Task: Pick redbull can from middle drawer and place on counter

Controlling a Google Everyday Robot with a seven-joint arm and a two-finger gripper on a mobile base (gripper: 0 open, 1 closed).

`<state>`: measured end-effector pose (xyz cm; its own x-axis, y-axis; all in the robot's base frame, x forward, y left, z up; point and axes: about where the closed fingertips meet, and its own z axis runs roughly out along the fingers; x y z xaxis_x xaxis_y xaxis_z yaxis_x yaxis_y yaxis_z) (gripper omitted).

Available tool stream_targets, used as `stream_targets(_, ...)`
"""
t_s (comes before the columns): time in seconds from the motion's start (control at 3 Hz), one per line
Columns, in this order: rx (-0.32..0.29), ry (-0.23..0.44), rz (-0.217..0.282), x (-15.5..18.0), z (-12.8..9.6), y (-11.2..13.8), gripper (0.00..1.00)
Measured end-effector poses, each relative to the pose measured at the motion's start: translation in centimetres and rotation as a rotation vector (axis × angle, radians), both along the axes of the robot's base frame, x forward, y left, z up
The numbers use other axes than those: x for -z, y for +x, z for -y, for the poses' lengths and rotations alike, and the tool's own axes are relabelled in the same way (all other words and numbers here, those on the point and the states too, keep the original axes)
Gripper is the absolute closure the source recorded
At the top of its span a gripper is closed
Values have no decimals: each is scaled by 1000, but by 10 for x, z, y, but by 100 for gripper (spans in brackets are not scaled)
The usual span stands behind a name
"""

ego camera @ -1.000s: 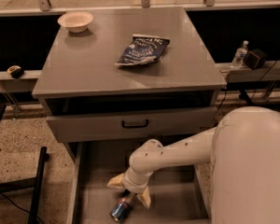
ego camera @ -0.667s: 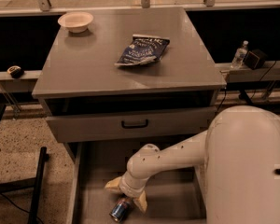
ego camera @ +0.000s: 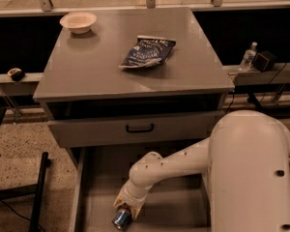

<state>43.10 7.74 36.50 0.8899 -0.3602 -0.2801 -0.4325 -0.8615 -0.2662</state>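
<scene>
The redbull can (ego camera: 121, 220), small and blue-and-silver with a shiny end, lies on the floor of the open middle drawer (ego camera: 183, 210) near its front left. My white arm reaches down into the drawer from the right. My gripper (ego camera: 127, 210) sits right over the can, its yellowish fingers (ego camera: 119, 202) drawn in against the can's upper end. The can's lower end sticks out below the fingers. The counter (ego camera: 111, 76) is the broad grey cabinet top above the drawers.
A dark blue snack bag (ego camera: 147, 51) lies on the counter and a white bowl (ego camera: 78, 21) stands at its back left. The upper drawer front with a black handle (ego camera: 139, 128) overhangs the drawer. A water bottle (ego camera: 248, 56) stands on the right ledge.
My gripper has moved down onto the can and its fingers have drawn in from a wide spread to close around the can's end. The can has not visibly moved.
</scene>
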Motion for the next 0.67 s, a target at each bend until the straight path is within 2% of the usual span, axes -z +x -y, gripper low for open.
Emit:
stream_targets(0.33, 4, 48, -4, -5, 0, 0, 64)
stream_targets(0.67, 14, 137, 13, -24, 4, 2, 87)
